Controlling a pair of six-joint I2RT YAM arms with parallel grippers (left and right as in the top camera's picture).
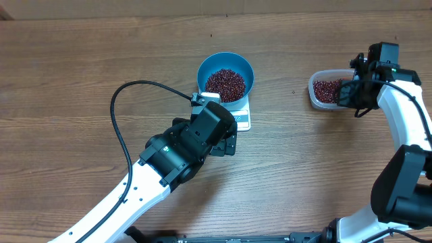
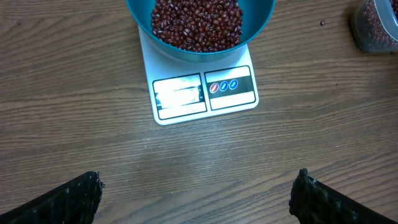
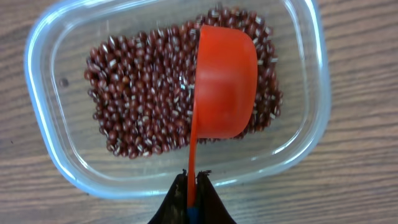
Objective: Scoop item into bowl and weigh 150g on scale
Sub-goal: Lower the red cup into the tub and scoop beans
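The light-blue bowl point(image 1: 225, 76) point(image 2: 200, 28) stands on the white scale point(image 1: 241, 118) point(image 2: 202, 93) and holds a heap of dark red beans point(image 2: 198, 23). My left gripper point(image 1: 229, 144) point(image 2: 199, 186) hovers just in front of the scale, open, with bare wood between its fingers. Over at the right, my right gripper point(image 3: 193, 175) point(image 1: 351, 94) is shut on the handle of an orange scoop point(image 3: 224, 87). The scoop's cup hangs turned on its side over more beans point(image 3: 149, 99) in the clear tub point(image 1: 325, 90) point(image 3: 298, 137).
One stray bean point(image 1: 293, 93) lies on the wood between scale and tub. The left arm's black cable point(image 1: 121, 128) loops across the table at the left. The tub's corner point(image 2: 376, 28) shows at the upper right of the left wrist view.
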